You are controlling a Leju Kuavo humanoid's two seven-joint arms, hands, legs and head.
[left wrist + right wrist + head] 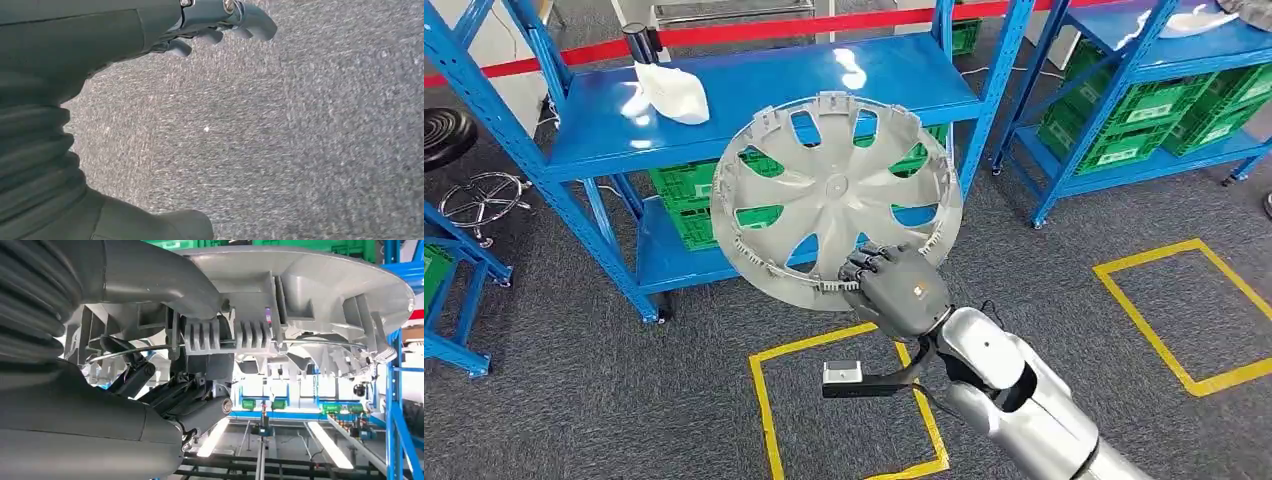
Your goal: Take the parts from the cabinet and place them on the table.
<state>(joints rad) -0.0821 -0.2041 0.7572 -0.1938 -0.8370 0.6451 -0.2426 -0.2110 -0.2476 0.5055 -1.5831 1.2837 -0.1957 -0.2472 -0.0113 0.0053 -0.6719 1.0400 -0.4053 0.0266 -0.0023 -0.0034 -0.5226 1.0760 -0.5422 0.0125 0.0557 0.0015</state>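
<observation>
A silver-grey hubcap (834,195) with cut-out spokes is held up in the air in front of the blue shelving rack (774,90). My right hand (894,290) grips its lower rim, fingers over the edge. From the right wrist view, the hubcap's ribbed underside (300,295) sits against the thumb and the dark fingers (165,390) clamp its rim. My left hand (215,30) hangs over grey carpet with its fingers slightly curled and nothing in them.
A white part (672,92) lies on the rack's top shelf. Green crates (689,195) fill the lower shelf. A second blue rack (1164,90) stands right. Yellow tape squares (854,400) mark the carpet.
</observation>
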